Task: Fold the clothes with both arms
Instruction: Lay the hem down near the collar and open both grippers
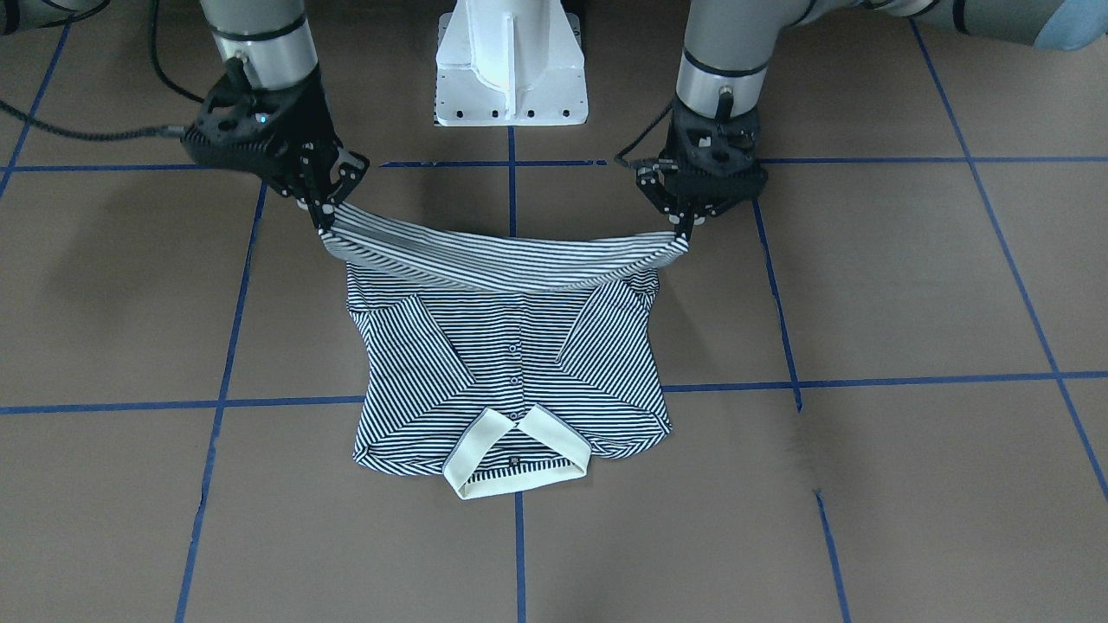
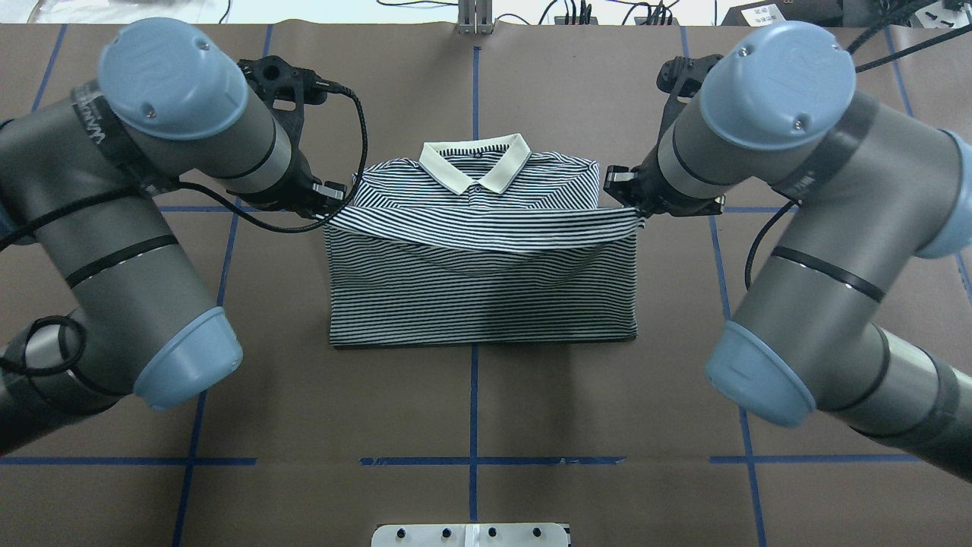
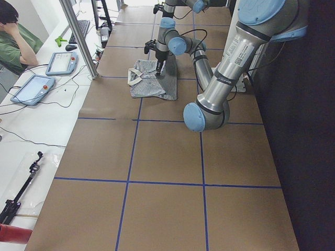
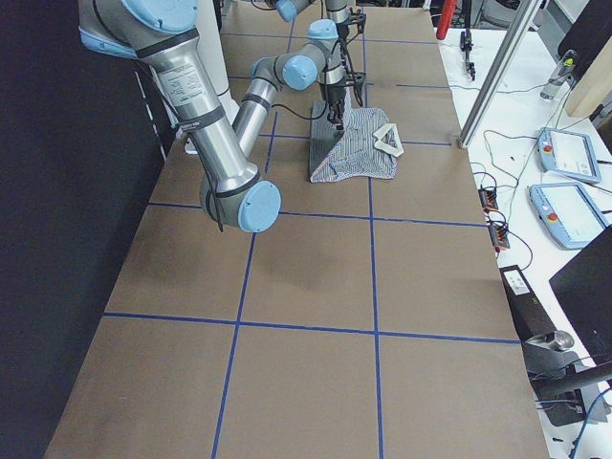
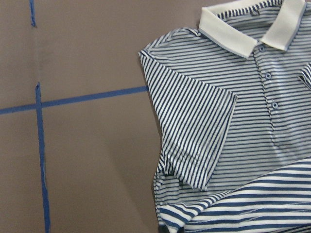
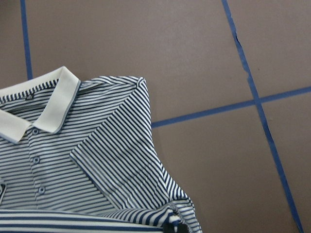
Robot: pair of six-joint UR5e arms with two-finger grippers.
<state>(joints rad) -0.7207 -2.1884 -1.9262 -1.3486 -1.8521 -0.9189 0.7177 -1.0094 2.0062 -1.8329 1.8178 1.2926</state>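
The clothes are one navy-and-white striped polo shirt (image 1: 511, 363) (image 2: 478, 296), lying front-up on the brown table. Its cream collar (image 1: 515, 454) (image 2: 474, 163) points away from the robot and both sleeves are folded inward. My left gripper (image 1: 684, 227) (image 2: 332, 207) is shut on one corner of the bottom hem. My right gripper (image 1: 322, 221) (image 2: 632, 205) is shut on the other corner. The hem hangs lifted between them, sagging in the middle over the lower body of the shirt. Each wrist view shows a folded sleeve (image 5: 194, 136) (image 6: 121, 155) below the raised hem.
The white pedestal base (image 1: 511, 65) stands at the robot's edge, behind the shirt. Blue tape lines (image 2: 472, 395) grid the table. A bench with pendants (image 3: 31, 89) and a seated person (image 3: 13, 31) runs along the far side, behind a metal post (image 3: 78, 36).
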